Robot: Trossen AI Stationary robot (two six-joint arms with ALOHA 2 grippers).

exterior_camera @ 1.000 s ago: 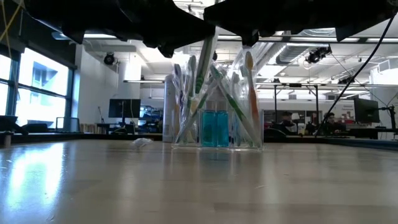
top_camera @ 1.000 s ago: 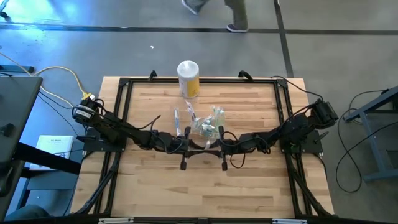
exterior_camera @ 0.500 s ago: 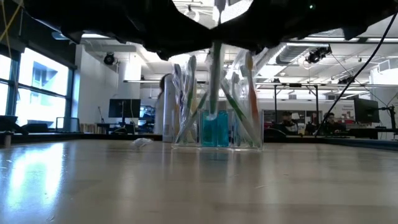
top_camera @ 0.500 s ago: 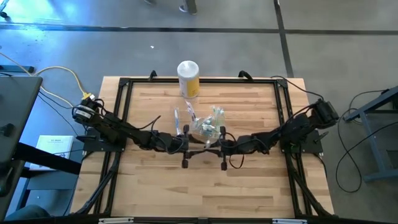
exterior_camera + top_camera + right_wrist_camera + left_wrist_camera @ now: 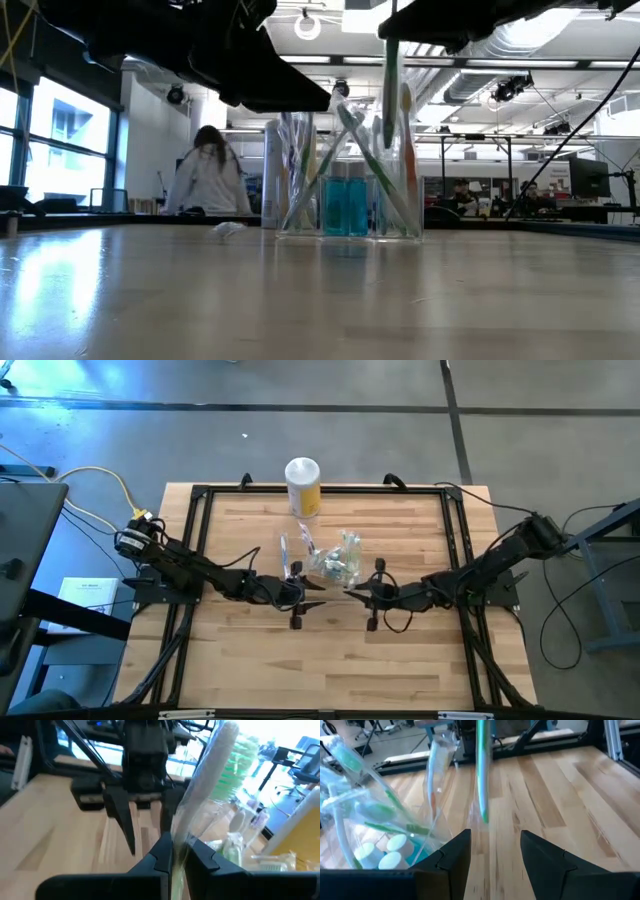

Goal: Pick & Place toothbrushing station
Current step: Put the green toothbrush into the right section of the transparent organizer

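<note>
Released by the open left hand (image 5: 492,852), the toothbrush (image 5: 200,805) hangs pinched in the right hand (image 5: 179,851).

my left tool (image 5: 300,588) sits well above the surface (image 5: 250,660), just left of the clear holder (image 5: 335,565), fingers (image 5: 455,852) apart with nothing between them. my right tool (image 5: 352,589) hangs just right of the holder, fingers (image 5: 162,852) pinched on a wrapped toothbrush (image 5: 200,795).
</note>
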